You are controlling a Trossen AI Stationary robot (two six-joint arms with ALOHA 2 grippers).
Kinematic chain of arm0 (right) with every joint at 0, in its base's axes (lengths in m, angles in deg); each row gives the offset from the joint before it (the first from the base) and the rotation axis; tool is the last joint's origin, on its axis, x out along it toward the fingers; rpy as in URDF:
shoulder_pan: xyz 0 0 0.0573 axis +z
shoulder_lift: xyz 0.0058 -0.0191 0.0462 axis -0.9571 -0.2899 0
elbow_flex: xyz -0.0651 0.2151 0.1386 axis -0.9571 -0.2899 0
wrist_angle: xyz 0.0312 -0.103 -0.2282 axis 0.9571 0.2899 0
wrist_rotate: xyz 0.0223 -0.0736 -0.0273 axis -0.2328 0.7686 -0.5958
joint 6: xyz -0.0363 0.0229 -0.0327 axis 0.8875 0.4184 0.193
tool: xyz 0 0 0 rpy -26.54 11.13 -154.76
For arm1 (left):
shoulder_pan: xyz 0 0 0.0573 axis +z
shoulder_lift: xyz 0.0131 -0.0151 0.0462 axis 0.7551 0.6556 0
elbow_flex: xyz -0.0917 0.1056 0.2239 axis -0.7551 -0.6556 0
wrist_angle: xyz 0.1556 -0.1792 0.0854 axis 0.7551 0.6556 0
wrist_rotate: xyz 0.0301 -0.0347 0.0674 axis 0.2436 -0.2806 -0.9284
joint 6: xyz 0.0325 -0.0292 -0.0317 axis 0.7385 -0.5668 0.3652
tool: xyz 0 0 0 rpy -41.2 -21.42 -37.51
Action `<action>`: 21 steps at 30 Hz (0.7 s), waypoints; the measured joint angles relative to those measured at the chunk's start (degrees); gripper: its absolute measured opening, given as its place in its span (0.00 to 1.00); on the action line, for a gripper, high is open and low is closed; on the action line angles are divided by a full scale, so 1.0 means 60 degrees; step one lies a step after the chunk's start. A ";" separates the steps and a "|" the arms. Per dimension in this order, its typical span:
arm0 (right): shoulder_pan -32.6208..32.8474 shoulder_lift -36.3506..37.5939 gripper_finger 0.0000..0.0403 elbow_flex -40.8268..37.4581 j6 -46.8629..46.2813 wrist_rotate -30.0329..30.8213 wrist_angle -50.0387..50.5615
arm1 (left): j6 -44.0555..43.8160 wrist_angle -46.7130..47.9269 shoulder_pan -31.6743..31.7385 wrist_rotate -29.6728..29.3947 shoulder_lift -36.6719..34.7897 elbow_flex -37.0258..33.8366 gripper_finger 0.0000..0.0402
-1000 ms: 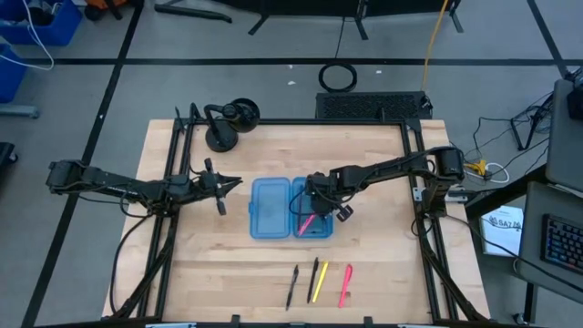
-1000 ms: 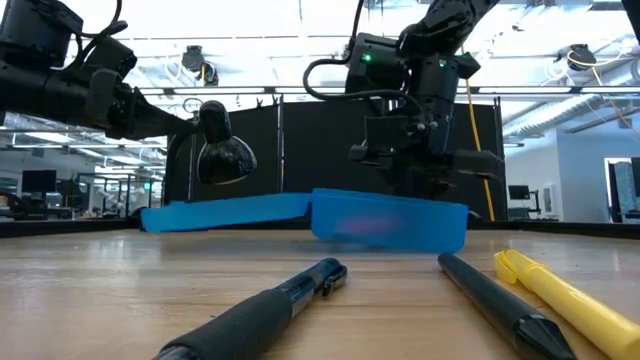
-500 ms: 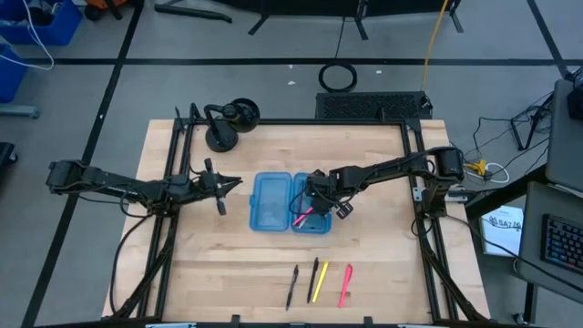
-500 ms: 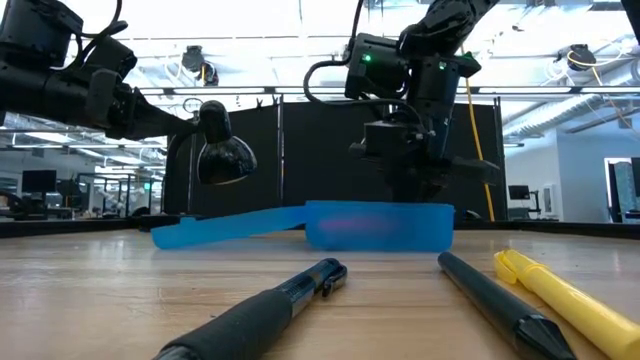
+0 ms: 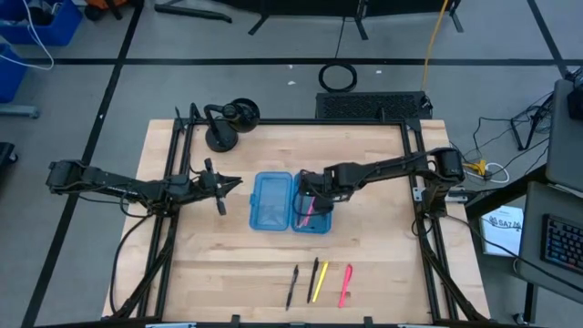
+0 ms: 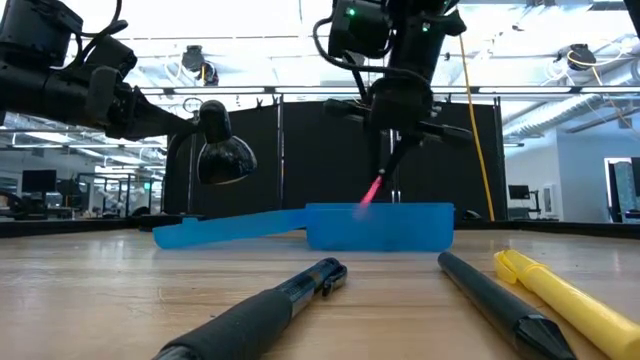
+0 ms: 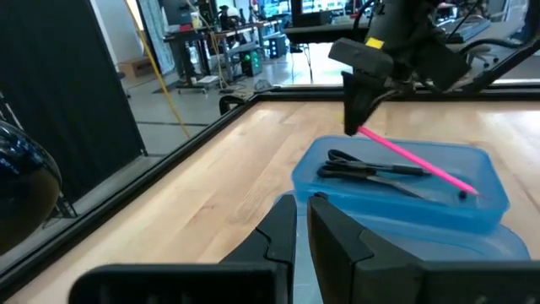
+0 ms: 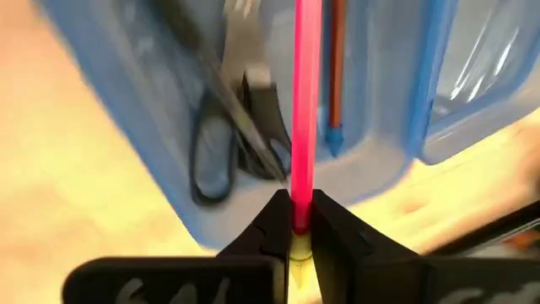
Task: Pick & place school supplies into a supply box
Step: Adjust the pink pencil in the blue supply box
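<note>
On the table (image 5: 364, 255), the supply box (image 5: 271, 201) lies open. The right gripper (image 5: 310, 194) clenches a pink pen (image 6: 372, 190) tilted over its right half, likely to drop it beside the scissors (image 7: 371, 170). The left gripper (image 5: 221, 187), clenched on nothing, waits left of the box.

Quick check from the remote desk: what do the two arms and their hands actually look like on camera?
Both arms are dark, slim and jointed. The right hand carries a black block with a green light and looping black cables. The left hand has two dark, wedge-shaped fingers. No markings are readable.

overhead, table-level, two wrist views
</note>
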 joint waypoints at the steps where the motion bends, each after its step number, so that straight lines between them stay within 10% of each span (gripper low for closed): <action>1: -0.0041 0.0000 0.05 0.0006 0.0530 0.0080 -0.0099 | -0.0056 0.0007 0.0000 0.0004 0.0000 0.0000 0.09; 21: -0.0541 -0.0327 0.05 0.0017 0.2232 -0.2200 -0.1867 | 0.0472 0.0116 0.0000 -0.0011 0.0004 0.0000 0.09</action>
